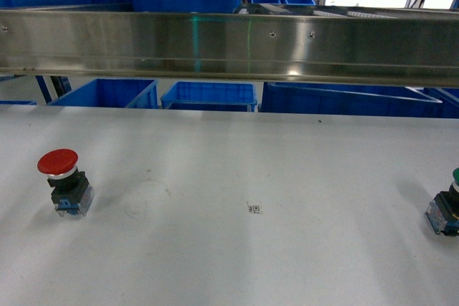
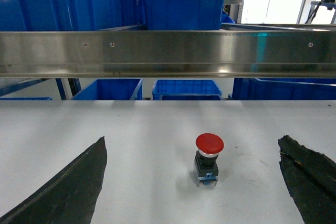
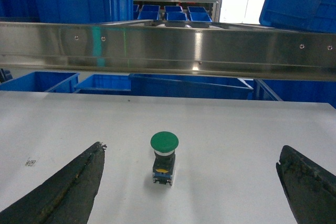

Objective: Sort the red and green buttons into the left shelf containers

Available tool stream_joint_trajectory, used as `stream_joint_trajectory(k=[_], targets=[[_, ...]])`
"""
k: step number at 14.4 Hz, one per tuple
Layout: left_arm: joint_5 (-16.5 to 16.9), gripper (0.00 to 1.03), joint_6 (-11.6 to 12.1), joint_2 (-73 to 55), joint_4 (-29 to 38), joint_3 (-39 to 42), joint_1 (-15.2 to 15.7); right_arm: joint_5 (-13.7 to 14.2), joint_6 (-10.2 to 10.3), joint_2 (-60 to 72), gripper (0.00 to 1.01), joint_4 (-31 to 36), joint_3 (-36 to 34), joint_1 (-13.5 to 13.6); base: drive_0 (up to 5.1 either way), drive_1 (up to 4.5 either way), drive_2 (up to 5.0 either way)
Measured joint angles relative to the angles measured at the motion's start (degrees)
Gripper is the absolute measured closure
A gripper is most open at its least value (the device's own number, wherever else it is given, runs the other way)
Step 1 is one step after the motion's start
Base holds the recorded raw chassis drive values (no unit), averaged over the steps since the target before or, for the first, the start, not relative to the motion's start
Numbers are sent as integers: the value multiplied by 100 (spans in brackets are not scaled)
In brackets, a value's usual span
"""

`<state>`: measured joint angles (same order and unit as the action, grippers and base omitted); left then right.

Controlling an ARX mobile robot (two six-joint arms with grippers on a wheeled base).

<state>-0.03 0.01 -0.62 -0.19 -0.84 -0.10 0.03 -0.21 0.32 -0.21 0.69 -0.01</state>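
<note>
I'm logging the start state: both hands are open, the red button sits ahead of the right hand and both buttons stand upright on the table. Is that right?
Not quite: the red button sits ahead of the left hand, as the left wrist view shows; the right hand faces the green button. The rest holds: both hands are open and both buttons stand upright on the table.

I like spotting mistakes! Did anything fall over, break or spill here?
Nothing stands out. The red button and the green button both stand upright on the white table, whole and unspilled. Each open gripper's fingers sit wide apart, touching neither. The only mark is a faint ring stain beside the red one.
</note>
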Motion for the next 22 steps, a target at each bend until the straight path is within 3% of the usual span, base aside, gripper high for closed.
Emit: stream_joint_trajectory(k=[17, 18, 19, 20, 21, 22], targets=[[4, 5, 0, -2, -11, 0, 2, -2, 0, 0, 3, -2, 0, 0, 0, 0, 0], [393, 5, -68, -35, -190, -9, 127, -157, 153, 83, 3, -295, 50, 9, 0, 0, 0], [756, 5, -190, -437, 55, -50, 302, 79, 476, 710, 3, -90, 140, 398, 0, 0, 0], [931, 5, -348, -1270, 535, -323, 374, 190, 708, 1751, 3, 767, 304, 872, 0, 0, 0], [1128, 5, -595, -2389, 1248, -850, 358, 214, 811, 3161, 3, 1843, 820, 861, 0, 0, 0], [1368, 5, -706, -3460, 1823, -1390, 387, 505, 826, 4380, 3, 2608, 1447, 813, 0, 0, 0]])
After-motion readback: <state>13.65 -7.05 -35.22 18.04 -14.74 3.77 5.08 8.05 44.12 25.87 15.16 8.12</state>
